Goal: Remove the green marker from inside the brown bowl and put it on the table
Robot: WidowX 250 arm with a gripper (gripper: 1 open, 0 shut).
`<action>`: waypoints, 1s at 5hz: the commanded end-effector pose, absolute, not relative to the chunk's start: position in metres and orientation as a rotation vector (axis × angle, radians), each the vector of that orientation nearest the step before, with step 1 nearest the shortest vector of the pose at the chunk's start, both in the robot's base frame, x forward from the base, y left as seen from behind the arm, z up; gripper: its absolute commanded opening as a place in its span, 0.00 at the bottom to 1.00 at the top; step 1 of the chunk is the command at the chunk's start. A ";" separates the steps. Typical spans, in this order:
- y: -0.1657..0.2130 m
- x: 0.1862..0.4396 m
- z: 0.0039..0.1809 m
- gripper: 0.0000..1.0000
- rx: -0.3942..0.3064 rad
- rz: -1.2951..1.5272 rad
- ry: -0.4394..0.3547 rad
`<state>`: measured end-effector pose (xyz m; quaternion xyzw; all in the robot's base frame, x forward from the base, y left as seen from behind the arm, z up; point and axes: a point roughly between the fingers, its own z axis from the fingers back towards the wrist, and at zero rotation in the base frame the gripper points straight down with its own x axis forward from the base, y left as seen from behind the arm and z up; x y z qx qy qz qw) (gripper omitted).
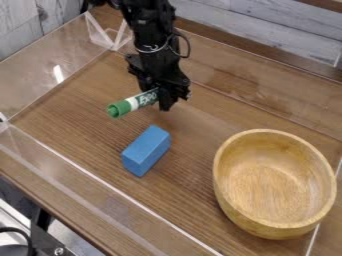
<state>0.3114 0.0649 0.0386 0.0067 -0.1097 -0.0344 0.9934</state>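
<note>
1. Single camera view: the green marker (131, 104) was up at the robot gripper (160, 92), left of center in the frame, well apart from the brown bowl (274, 176) it had to come out of.
2. Jaws were clamped on the marker's white barrel, near the end away from the cap. Green cap stuck out free toward the lower left, so the grip likely left that end clear for setting down.
3. Marker lay slantwise across the view, not upright. Probably just how it got pinched; a slanted lay would suit a low release, since a round barrel dropped from height could roll.
4. Whether the marker touched the desk (201, 118) or hung just over it: could not tell from this angle.
5. Blue rectangular block (146, 150) sat on the desk between marker and bowl, nearer the marker, not touching it. Not part of the job; best left alone, and a swing toward the viewer could have bumped it.
6. Bowl stood at the right, open side up, nothing seen inside. No reason to move it.
7. Clear plastic wall (67, 170) ran along the left edge; would help stop a rolling marker.
8. Judged step: placing, nearly done. Next call: lower if needed, part the jaws, back off straight.
</note>
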 end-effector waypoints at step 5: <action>0.069 0.332 0.061 0.00 0.050 -0.095 -0.296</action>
